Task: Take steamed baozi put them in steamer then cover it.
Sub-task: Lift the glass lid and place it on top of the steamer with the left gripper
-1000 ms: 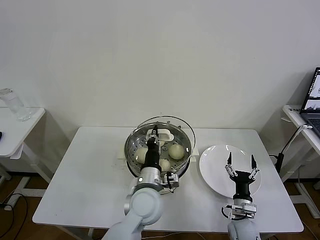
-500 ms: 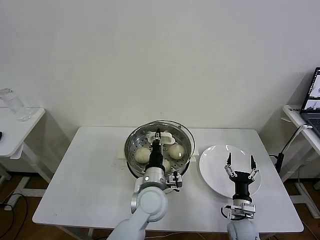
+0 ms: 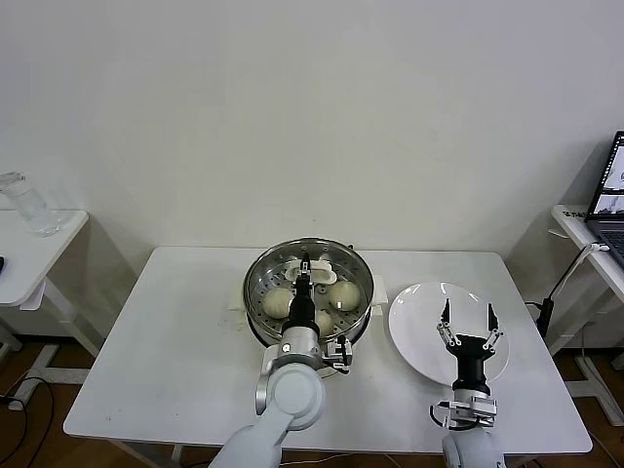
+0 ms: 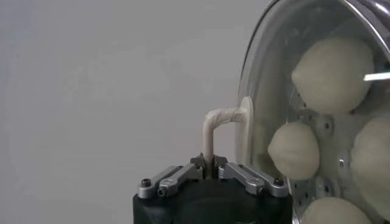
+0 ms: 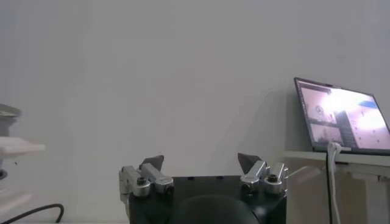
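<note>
Left gripper [image 3: 305,264] was clamped on the white handle [image 4: 214,131] of the glass lid [image 3: 310,283], lid sitting over the steamer [image 3: 255,292] at centre tabletop [image 3: 166,341]. Steamed baozi [image 3: 342,294] were all inside on the perforated tray; wrist view showed four through the glass. Lid rim looked seated all round, but the arm blocked the near edge in the head view, so I couldn't confirm that. Right gripper [image 3: 467,322] hung idle, spread wide, above the empty white plate [image 3: 414,336] just right of the pot. Step in hand, as I judged it: finish the cover. To do it well: check the lid is level and concentric with the pot rim, open straight off the handle with no sideways pull, then back straight out level toward me so the lid doesn't get dragged or tipped.
</note>
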`<act>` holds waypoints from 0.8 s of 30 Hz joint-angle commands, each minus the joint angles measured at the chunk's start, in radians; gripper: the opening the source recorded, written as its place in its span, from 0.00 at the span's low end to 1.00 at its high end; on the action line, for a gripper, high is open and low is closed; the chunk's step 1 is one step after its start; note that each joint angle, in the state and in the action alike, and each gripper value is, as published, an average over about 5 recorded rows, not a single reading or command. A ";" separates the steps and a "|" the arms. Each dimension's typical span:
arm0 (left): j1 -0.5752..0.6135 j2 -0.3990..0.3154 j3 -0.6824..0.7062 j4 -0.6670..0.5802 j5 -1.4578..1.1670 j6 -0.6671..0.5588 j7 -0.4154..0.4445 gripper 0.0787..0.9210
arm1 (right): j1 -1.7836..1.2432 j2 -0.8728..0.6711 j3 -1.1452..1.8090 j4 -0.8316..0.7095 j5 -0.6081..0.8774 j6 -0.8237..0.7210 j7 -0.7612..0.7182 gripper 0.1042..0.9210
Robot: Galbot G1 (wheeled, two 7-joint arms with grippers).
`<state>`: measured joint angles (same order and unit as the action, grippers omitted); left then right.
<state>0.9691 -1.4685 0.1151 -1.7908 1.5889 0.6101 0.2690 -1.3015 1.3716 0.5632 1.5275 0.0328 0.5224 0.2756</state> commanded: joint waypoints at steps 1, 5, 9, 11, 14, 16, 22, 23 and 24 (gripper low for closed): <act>-0.001 -0.002 -0.005 0.013 0.014 -0.003 0.007 0.13 | 0.002 0.002 -0.002 -0.004 -0.006 0.003 0.000 0.88; 0.002 0.000 -0.010 0.010 0.015 -0.004 0.010 0.13 | 0.000 0.007 -0.003 -0.003 -0.011 0.006 0.000 0.88; 0.002 0.004 -0.012 0.005 0.016 -0.004 0.011 0.13 | 0.001 0.009 -0.005 -0.004 -0.015 0.006 0.000 0.88; 0.003 0.005 -0.011 0.005 0.016 -0.004 0.011 0.13 | 0.003 0.009 -0.005 -0.004 -0.017 0.006 0.000 0.88; 0.004 0.004 -0.010 0.005 0.016 -0.004 0.015 0.13 | 0.006 0.008 -0.006 -0.005 -0.018 0.006 0.000 0.88; 0.005 0.004 -0.010 0.002 0.016 -0.004 0.020 0.13 | 0.006 0.008 -0.006 -0.006 -0.018 0.006 0.000 0.88; 0.004 0.002 -0.009 -0.005 0.015 -0.007 0.029 0.13 | 0.007 0.008 -0.006 -0.009 -0.019 0.006 0.000 0.88; 0.003 0.002 -0.009 -0.004 0.015 -0.007 0.030 0.13 | 0.007 0.008 -0.005 -0.009 -0.019 0.006 0.000 0.88; 0.003 0.002 -0.010 -0.003 0.015 -0.008 0.031 0.13 | 0.007 0.008 -0.005 -0.008 -0.019 0.006 0.000 0.88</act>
<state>0.9728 -1.4652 0.1063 -1.7935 1.6031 0.6045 0.2917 -1.2951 1.3796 0.5574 1.5183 0.0148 0.5281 0.2752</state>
